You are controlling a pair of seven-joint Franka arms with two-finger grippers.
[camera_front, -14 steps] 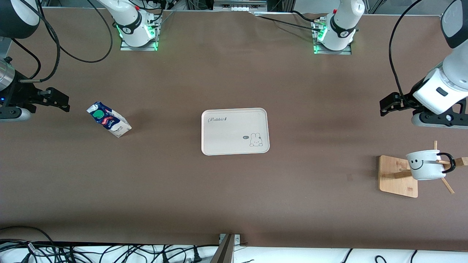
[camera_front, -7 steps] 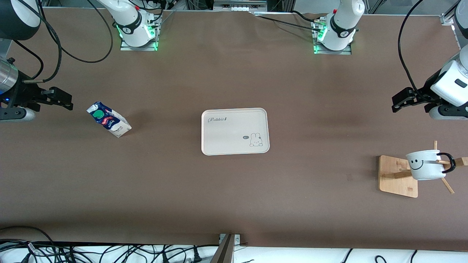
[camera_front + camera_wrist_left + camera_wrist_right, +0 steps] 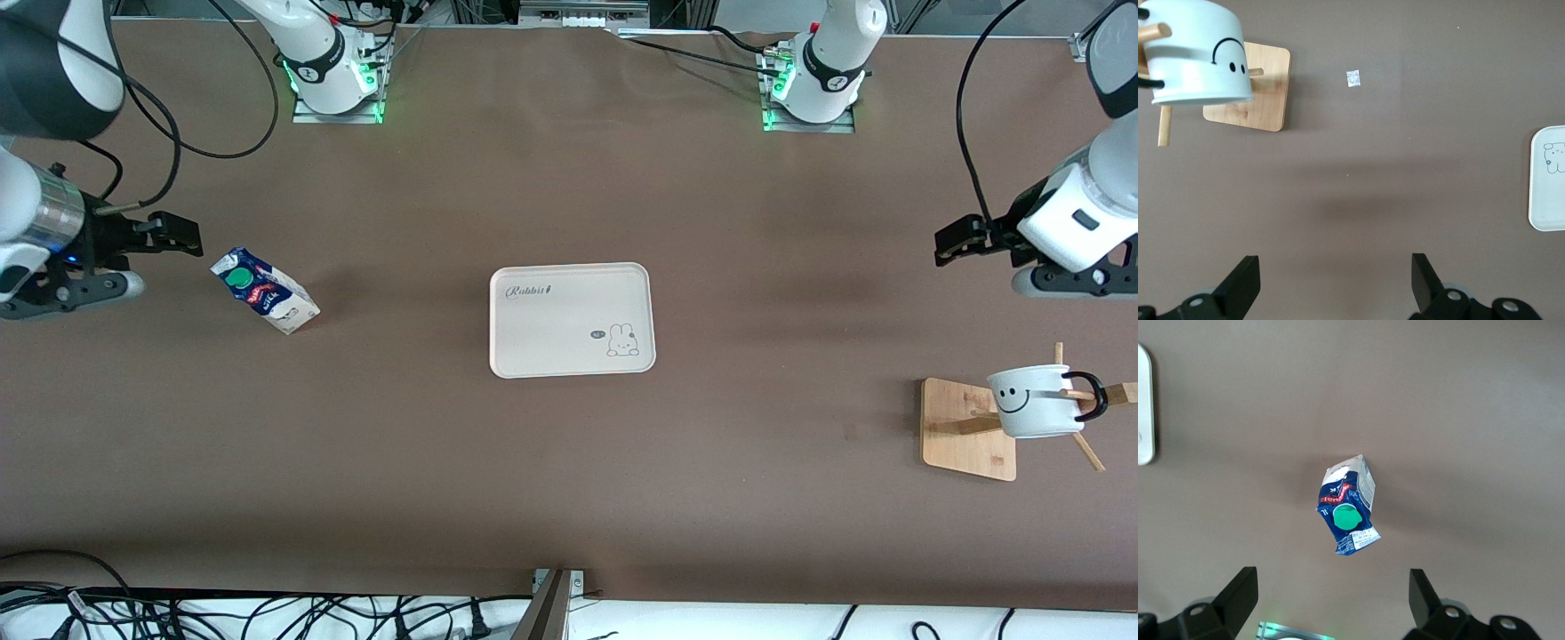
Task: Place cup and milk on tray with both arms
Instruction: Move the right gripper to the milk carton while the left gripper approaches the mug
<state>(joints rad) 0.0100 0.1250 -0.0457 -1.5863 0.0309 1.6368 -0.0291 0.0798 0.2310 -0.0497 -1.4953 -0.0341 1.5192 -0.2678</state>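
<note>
The milk point(image 3: 264, 292), a dark blue and white carton with a green cap, stands tilted on the table toward the right arm's end. It also shows in the right wrist view point(image 3: 1348, 507). My right gripper point(image 3: 173, 233) is open and empty, over the table just beside the carton. The cup point(image 3: 1036, 402), white with a smiley face, hangs on a peg of the wooden rack point(image 3: 965, 431) and also shows in the left wrist view point(image 3: 1195, 53). My left gripper point(image 3: 956, 240) is open and empty, over bare table beside the rack. The cream tray point(image 3: 569, 307) lies empty mid-table.
The rack's wooden pegs point(image 3: 1086, 449) stick out around the cup. A small tape mark point(image 3: 851, 432) lies on the brown table near the rack base. The arm bases point(image 3: 333, 76) stand along the table's edge farthest from the front camera. Cables lie past the near edge.
My right gripper has moved toward the milk carton. My left gripper drew back toward its end of the table, then came a little way back. Cup, milk and tray have not moved.
</note>
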